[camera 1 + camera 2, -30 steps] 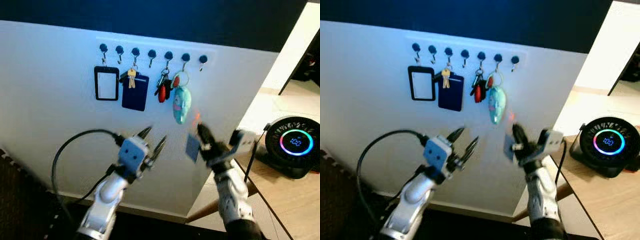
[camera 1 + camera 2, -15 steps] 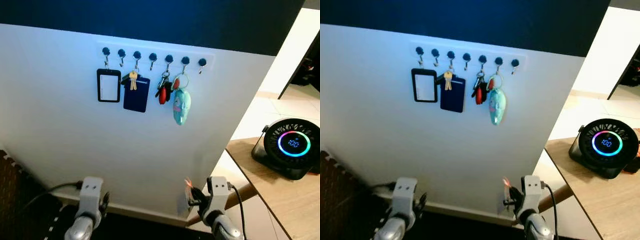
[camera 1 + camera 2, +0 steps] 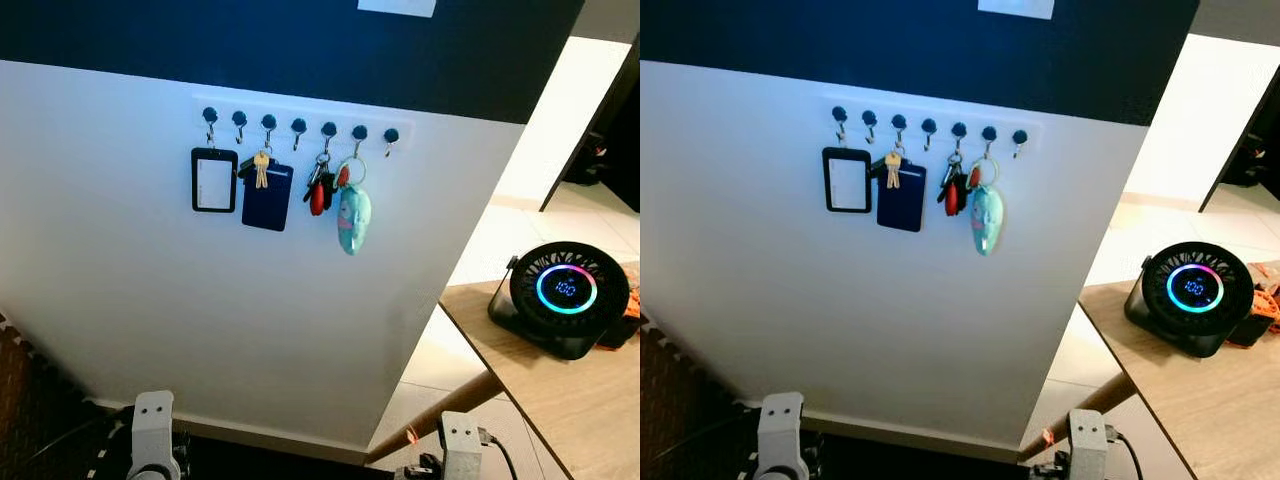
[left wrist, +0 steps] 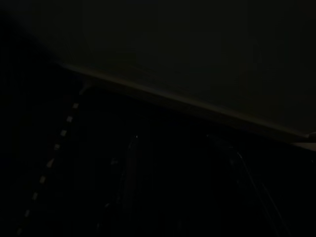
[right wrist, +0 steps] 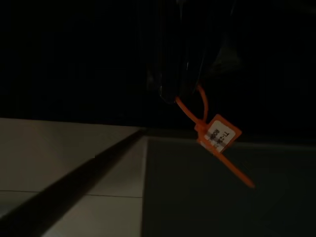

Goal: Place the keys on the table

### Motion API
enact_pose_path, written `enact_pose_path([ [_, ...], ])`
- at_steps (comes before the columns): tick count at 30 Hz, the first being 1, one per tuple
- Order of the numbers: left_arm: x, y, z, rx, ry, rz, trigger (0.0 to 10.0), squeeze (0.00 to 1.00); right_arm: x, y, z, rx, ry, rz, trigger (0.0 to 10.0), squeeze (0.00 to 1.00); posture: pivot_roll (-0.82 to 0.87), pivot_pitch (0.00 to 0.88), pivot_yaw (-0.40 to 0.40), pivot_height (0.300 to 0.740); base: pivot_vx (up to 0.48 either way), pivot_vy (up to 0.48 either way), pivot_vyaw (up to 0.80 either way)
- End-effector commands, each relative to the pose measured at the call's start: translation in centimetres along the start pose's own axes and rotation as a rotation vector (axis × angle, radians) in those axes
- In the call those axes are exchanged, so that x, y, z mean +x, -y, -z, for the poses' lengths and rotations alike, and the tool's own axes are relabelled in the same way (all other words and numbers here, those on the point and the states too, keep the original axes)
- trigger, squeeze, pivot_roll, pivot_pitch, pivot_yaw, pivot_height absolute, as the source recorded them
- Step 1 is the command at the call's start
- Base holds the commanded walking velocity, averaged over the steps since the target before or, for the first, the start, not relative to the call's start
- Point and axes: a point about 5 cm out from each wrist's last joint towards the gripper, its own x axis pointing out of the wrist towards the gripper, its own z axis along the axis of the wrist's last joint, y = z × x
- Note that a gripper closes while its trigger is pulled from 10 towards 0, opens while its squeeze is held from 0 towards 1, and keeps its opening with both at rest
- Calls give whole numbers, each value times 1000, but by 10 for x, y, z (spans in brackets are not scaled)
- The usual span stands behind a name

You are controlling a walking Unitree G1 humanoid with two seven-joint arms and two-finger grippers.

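Observation:
Both arms hang low; their wrists sit at the bottom edge in the eye views. In the right wrist view my right gripper (image 5: 177, 81) is shut on a key fob whose orange tag (image 5: 217, 133) dangles from the fingertips; the fob's body is lost in the dark. The same tag glows beside the right wrist (image 3: 408, 436). My left gripper (image 4: 180, 168) is faintly visible, fingers apart with nothing between them. The wooden table (image 3: 560, 400) stands to the right, above the right wrist. More keys (image 3: 319, 190) hang on the wall hook rack (image 3: 300, 125).
The rack also holds a black badge holder (image 3: 214, 181), a navy card holder (image 3: 266, 185) with gold keys and a turquoise plush keyring (image 3: 353, 215). A black fan (image 3: 565, 295) with a lit ring stands on the table. A slanted table leg (image 3: 440, 410) passes close to the right wrist.
Both arms have dropped from chest height to the bottom edge. The right gripper has kept the orange-tagged fob. The camera has shifted a little.

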Motion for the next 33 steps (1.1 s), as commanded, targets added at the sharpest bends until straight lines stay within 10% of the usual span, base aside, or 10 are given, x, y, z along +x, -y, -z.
enact_pose_path([
  [1,1,10,3,26,-10,38,10000,0,-3,4,7,-15,-22,20,10000,0,77,0,-69,740,0,0,-406],
  [33,-7,9,19,131,-20,108,10000,0,-3,-1,10,-27,-24,16,10000,0,84,0,-73,740,0,0,-770],
])
